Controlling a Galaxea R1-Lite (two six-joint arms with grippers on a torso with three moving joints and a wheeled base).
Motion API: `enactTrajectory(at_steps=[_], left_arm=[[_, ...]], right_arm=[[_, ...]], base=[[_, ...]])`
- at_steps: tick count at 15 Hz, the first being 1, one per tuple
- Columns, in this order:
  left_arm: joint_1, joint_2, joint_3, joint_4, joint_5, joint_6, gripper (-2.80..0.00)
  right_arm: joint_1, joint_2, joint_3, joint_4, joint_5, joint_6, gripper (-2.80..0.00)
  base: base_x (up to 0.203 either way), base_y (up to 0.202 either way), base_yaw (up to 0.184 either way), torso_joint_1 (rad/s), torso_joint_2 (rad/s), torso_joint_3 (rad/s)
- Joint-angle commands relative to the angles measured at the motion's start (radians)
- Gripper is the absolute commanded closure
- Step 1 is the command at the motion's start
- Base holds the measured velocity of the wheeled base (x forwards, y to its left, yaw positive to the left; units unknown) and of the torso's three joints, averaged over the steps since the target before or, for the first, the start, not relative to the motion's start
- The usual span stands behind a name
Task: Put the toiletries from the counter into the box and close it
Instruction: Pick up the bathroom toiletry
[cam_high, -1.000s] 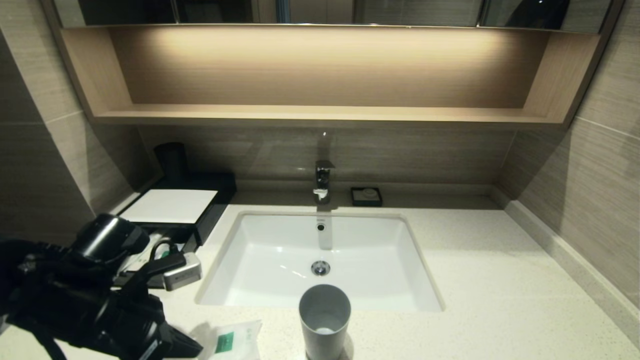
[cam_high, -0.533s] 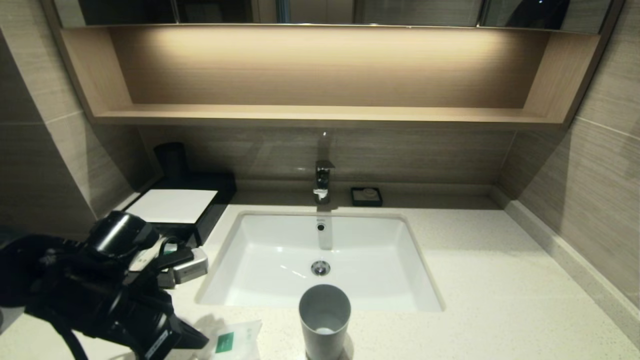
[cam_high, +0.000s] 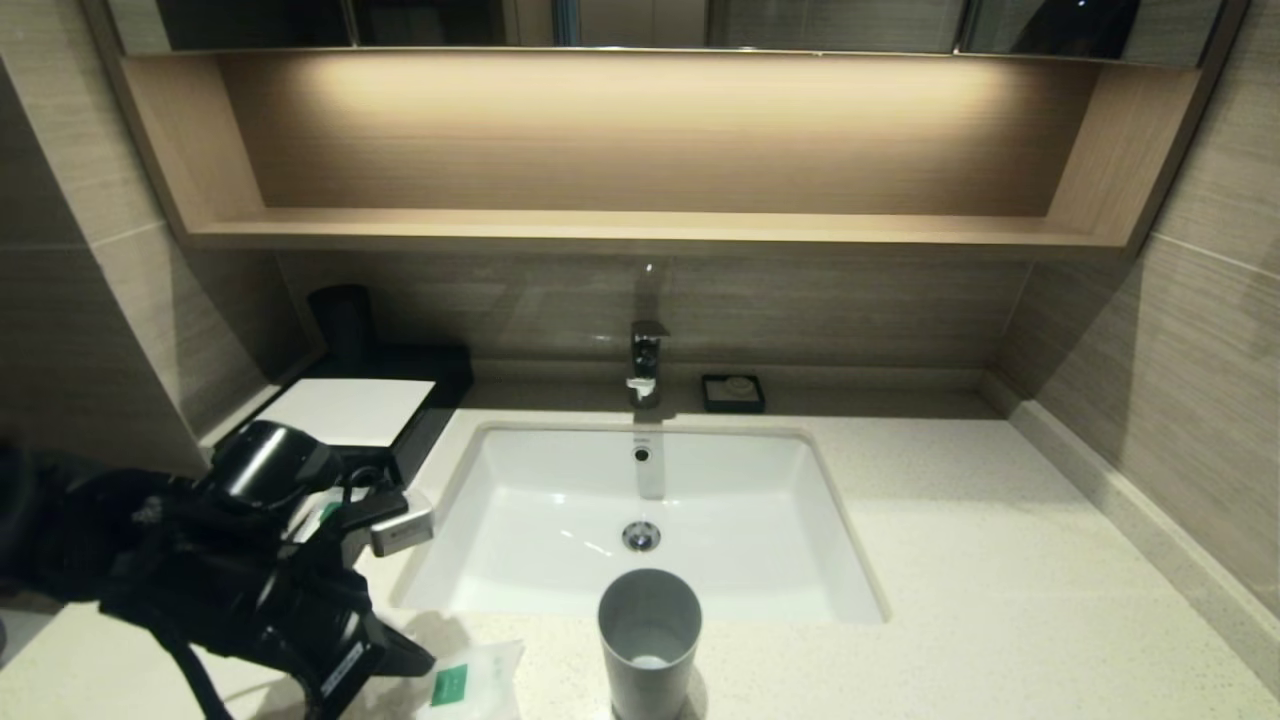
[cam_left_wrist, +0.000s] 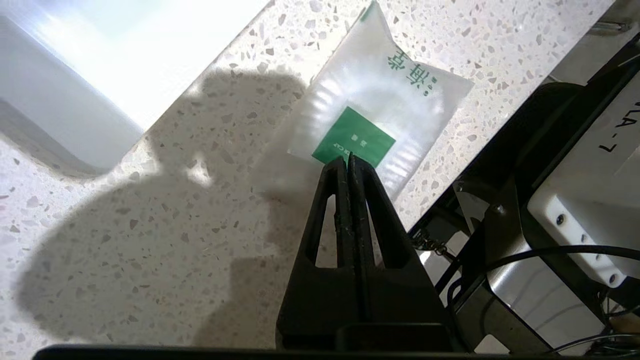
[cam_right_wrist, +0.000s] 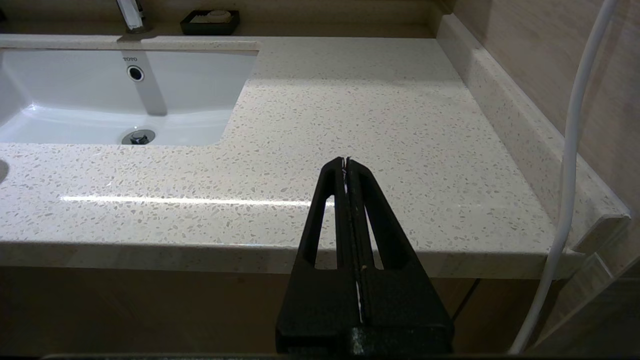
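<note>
Packet (cam_left_wrist: 380, 105): squarish, translucent white with a green label; lies flat on the counter (cam_high: 1000, 560) at its near edge, left of the cup. Not yet in the box.
Left gripper (cam_left_wrist: 348, 159): fingers pressed together, nothing between them; tips point at the near edge of the packet's green label. The wrist view does not show whether they touch it.
Step in hand (judgement): pick up the squarish packet.
Method (judgement): part the fingers before descending. Straddle one sealed edge of the packet, not the flat middle, since the film lies flush on the stone. Close on the edge, then lift straight up, clear of the cup.
Risk (judgement): closed tips will only push the packet along the counter.
Right gripper (cam_right_wrist: 346, 160): idle, fingers together, empty; held off the front edge of the counter, right of the sink.
Cup (cam_high: 649, 640): grey, upright, at the near edge in front of the sink; something pale shows at its bottom, identity unclear.
Sink (cam_high: 560, 470): white, sunken, nothing in it but the drain.
Box (cam_high: 345, 412): black, white panel on top, far left by the wall. The arm covers its front; a green-marked white item shows there, but drawer state and contents cannot be determined.
Soap dish (cam_high: 733, 392): black, beside the tap, holds a pale bar.
</note>
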Motion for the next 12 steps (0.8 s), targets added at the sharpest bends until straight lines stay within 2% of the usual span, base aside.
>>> enactTrajectory(at_steps=[1,8,12], left_arm=[[0.000,0.042,-0.025,0.003,-0.004,0.002,0.00],[-0.009,0.090,-0.115,0.017,-0.001,0.011,0.00],[-0.015,0.111,-0.134,0.018,-0.001,0.064,0.00]], right_arm=[[0.000,0.001,0.002,0.000,0.000,-0.001,0.00],[0.000,0.001,0.002,0.000,0.000,0.000,0.00],[0.000,0.001,0.002,0.000,0.000,0.000,0.00]], base=[[0.000,0.000,0.000,0.000,0.00,0.000],[0.000,0.000,0.000,0.000,0.00,0.000],[0.000,0.000,0.000,0.000,0.00,0.000]])
